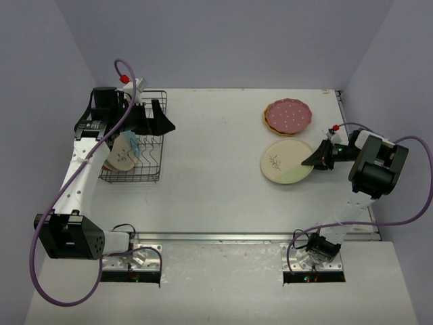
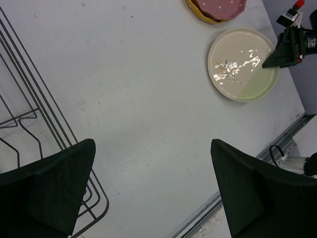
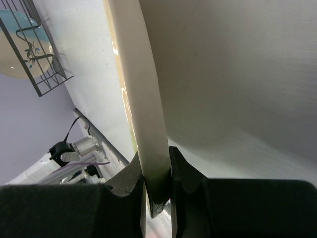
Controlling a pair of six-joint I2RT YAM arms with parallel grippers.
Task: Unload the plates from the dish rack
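My right gripper (image 3: 157, 174) is nearly closed, pinching the rim of a cream plate (image 3: 143, 94) between both fingers. The plate lies low over the right side of the table (image 1: 216, 196), just in front of a pink dotted plate (image 1: 289, 114) stacked on a yellow plate (image 2: 199, 11). I cannot tell whether it rests fully on the table. My left gripper (image 1: 160, 120) is spread wide and holds nothing, hanging above the dish rack (image 1: 132, 177) at far left, where two plates (image 1: 122, 154) stand.

Risks, as I judge them:
- Letting go with the rim raised would drop the plate with a knock.
- Pulling back while clamped would drag it toward the table edge.

My right wrist view shows the grip on the rim. Only the overhead view shows both arms and the rack together. My left wrist view shows the plate's leaf sprig and green tint.
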